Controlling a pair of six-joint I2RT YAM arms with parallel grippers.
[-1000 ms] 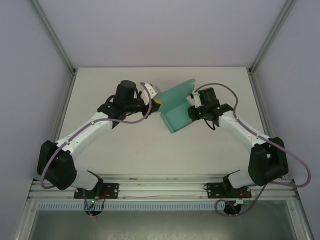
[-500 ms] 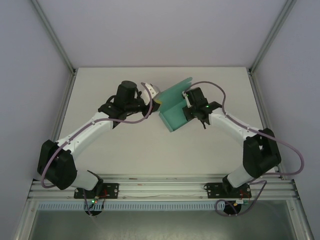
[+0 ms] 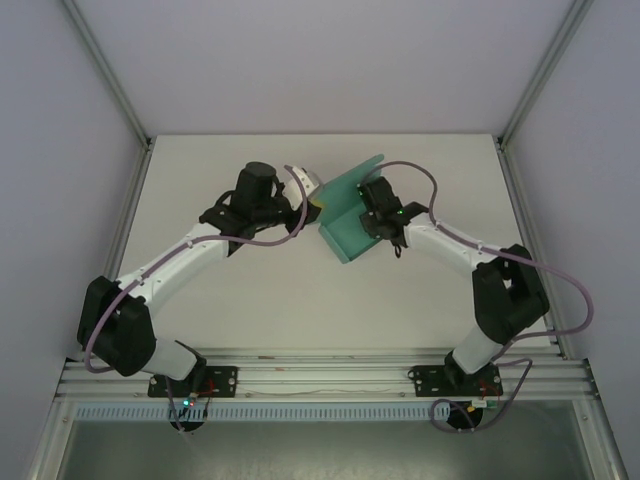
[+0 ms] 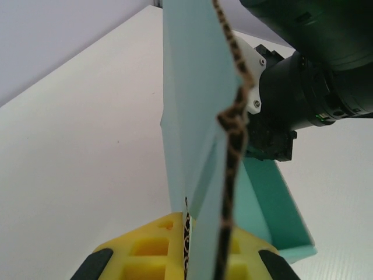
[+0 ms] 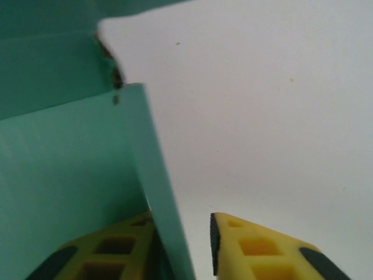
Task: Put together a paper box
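Observation:
The paper box point(image 3: 345, 238) is a teal-green card folded partway, one panel held above the table and one standing up. My left gripper point(image 3: 314, 206) is shut on the box's left edge. In the left wrist view the card point(image 4: 192, 87) rises upright from between the yellow fingers point(image 4: 145, 251) of that gripper point(image 4: 195, 236). My right gripper point(image 3: 367, 212) reaches in from the right side. In the right wrist view a card flap point(image 5: 154, 186) stands between its jaws point(image 5: 180, 236), close to the left finger point(image 5: 111, 251). A gap separates it from the right finger point(image 5: 256, 248), so that gripper is open.
The white table point(image 3: 300, 290) is walled on the left, right and back by grey panels. The right arm's black wrist point(image 4: 309, 87) sits close behind the card in the left wrist view. The aluminium rail point(image 3: 320, 375) with both arm bases runs along the near edge.
The right arm has moved left, in against the box's right side, and its jaws now straddle a flap with a gap. The left gripper has kept its grip in place.

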